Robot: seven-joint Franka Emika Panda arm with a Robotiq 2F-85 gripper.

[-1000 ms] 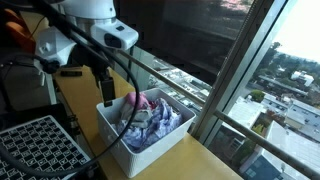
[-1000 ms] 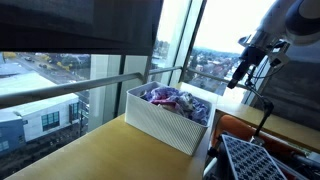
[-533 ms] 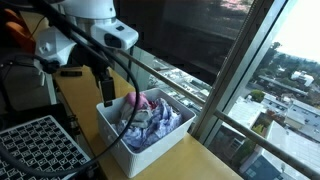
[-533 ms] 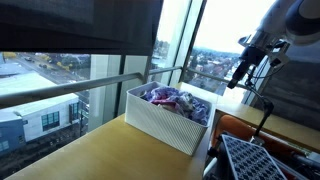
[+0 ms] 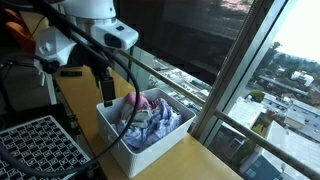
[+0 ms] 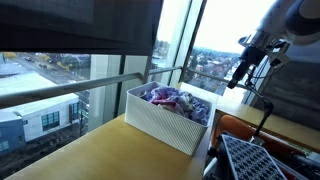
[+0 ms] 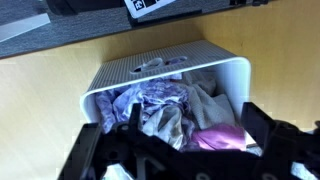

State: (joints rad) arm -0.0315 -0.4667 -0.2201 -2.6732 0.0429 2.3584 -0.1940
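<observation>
Above the white ribbed plastic bin (image 7: 150, 68) of crumpled purple-and-white cloths (image 7: 165, 105), the claw (image 7: 190, 135) hangs spread wide and empty; an off-centre drop could strike the rim.

The white arm (image 5: 92, 14) reaches in from above, its upper joints bent so that the wrist (image 5: 72, 45) turns downward. Below the wrist, the dark hand (image 5: 103, 93) hangs pointing straight down. In an exterior view, the hand (image 6: 238, 78) shows as a slim black shape under the arm (image 6: 291, 14), again aimed at the floor. In the wrist view, the two black fingers (image 7: 134, 118) stand wide apart, and nothing is gripped between them.
</observation>
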